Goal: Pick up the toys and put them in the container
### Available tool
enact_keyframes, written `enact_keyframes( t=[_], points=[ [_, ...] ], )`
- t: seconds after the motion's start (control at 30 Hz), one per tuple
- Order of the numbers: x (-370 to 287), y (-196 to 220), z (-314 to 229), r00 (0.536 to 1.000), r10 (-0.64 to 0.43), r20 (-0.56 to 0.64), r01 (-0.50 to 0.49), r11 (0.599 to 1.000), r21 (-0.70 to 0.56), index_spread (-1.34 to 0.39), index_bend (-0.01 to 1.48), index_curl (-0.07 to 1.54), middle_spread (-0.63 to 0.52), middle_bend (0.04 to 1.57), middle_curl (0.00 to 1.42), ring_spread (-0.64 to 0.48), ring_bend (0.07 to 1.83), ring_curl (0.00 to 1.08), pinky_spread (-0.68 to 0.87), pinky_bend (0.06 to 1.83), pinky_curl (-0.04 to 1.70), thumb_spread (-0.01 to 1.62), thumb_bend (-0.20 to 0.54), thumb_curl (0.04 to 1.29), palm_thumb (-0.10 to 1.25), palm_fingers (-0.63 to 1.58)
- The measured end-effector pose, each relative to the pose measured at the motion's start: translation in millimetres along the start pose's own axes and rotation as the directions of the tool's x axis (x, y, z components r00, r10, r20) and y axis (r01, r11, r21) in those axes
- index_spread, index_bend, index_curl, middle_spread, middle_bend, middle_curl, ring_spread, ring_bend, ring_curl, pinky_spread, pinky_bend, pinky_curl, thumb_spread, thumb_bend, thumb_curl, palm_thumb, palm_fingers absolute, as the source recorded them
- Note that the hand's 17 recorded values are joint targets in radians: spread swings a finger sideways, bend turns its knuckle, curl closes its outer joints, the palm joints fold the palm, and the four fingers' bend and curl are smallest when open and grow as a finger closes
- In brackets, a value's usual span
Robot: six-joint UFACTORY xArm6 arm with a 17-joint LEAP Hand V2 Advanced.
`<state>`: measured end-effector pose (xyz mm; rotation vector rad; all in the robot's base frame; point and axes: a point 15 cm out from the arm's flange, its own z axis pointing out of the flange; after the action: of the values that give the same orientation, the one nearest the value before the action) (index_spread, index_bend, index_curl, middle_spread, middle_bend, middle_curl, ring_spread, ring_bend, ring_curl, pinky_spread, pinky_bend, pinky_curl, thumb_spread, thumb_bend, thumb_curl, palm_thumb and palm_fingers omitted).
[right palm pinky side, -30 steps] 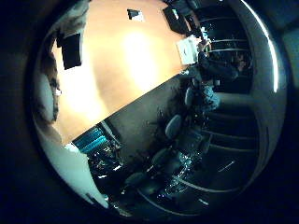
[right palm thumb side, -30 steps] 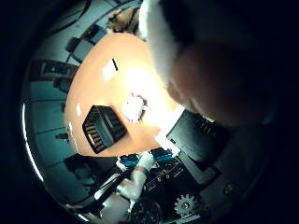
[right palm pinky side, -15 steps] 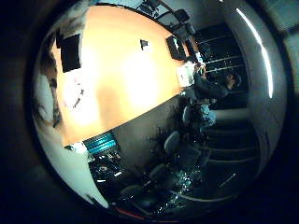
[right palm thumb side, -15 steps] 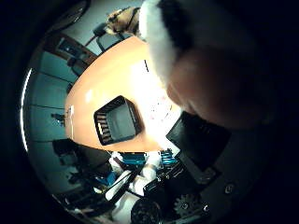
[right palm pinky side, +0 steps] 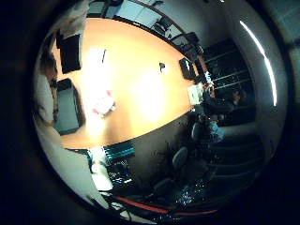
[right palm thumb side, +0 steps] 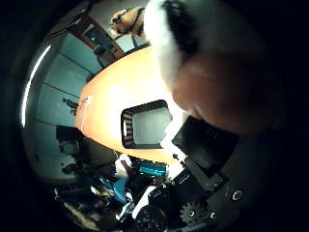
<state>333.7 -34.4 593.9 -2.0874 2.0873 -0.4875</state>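
Note:
A white, pink-brown and black plush toy point(right palm thumb side: 212, 72) fills much of the thumb side view, pressed close to the palm. It stays there as the view shifts, so my hand point(right palm thumb side: 203, 174) is shut on it, well above the table. Its edge also shows in the little finger side view as a plush toy point(right palm pinky side: 44, 93). Below on the orange table point(right palm thumb side: 111, 96) stands the black container point(right palm thumb side: 147, 125) with a grey, empty-looking inside. A small white and pink toy point(right palm pinky side: 103, 104) lies on the table beside the container point(right palm pinky side: 68, 105).
A flat black thing point(right palm pinky side: 70, 51) moves with my hand. Small dark items point(right palm pinky side: 187, 68) and a white box point(right palm pinky side: 194, 93) sit near the table's far edge. A brown furry thing point(right palm thumb side: 128, 19) is at one end. Office chairs point(right palm pinky side: 180, 157) stand along the table.
The whole picture has shifted, so my hand has moved over the table. The container now sits nearer the middle of the thumb side view and looks larger. The plush toy stays against the palm.

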Motion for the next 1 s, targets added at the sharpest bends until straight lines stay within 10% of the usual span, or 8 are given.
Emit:
enact_keyframes(
  t=[1.0],
  points=[
    [-195, 13, 69, 0.965, -0.221, 0.141, 0.224, 0.974, -0.010, -0.48, 0.64, 1.07, -0.29, 0.96, 1.02, -0.32, 1.17, 0.79, -0.45, 0.87, 1.07, 0.94, -0.019, 0.62, 1.01, 0.98]
  ],
)
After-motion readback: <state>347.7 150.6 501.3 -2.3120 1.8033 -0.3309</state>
